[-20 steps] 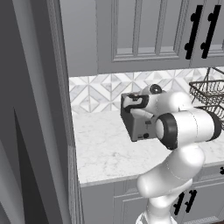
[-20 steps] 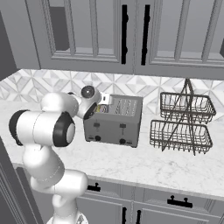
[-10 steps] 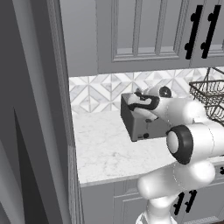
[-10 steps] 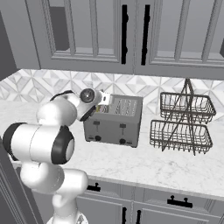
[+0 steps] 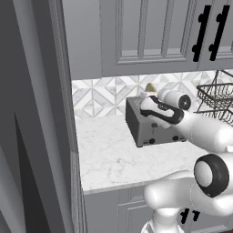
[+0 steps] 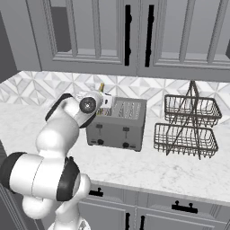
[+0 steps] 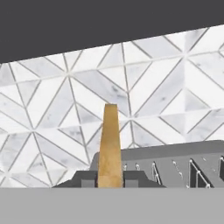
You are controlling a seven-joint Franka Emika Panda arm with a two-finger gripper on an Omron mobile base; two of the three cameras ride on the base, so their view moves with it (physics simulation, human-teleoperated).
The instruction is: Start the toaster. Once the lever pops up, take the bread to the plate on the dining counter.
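Note:
The dark grey toaster (image 5: 154,127) (image 6: 117,128) (image 7: 175,162) stands on the marble counter against the tiled wall. My gripper (image 5: 147,94) (image 6: 104,99) (image 7: 110,180) hovers over its left end, shut on the bread (image 7: 109,144). The bread is a tan slice held edge-on and upright, and its top pokes above the hand (image 5: 150,87) (image 6: 101,87). Two small black lever tabs (image 6: 99,127) sit high on the toaster's front face. The plate and the dining counter are out of view.
A two-tier dark wire basket rack (image 6: 186,128) (image 5: 218,98) stands right of the toaster. Grey upper cabinets (image 6: 134,36) hang close above. A tall grey panel (image 5: 41,136) walls off the counter's left end. Bare marble (image 5: 109,154) lies in front of the toaster.
The arm's elbow has swung down and out toward the cameras. The hand has stayed above the toaster's left end, still gripping the bread.

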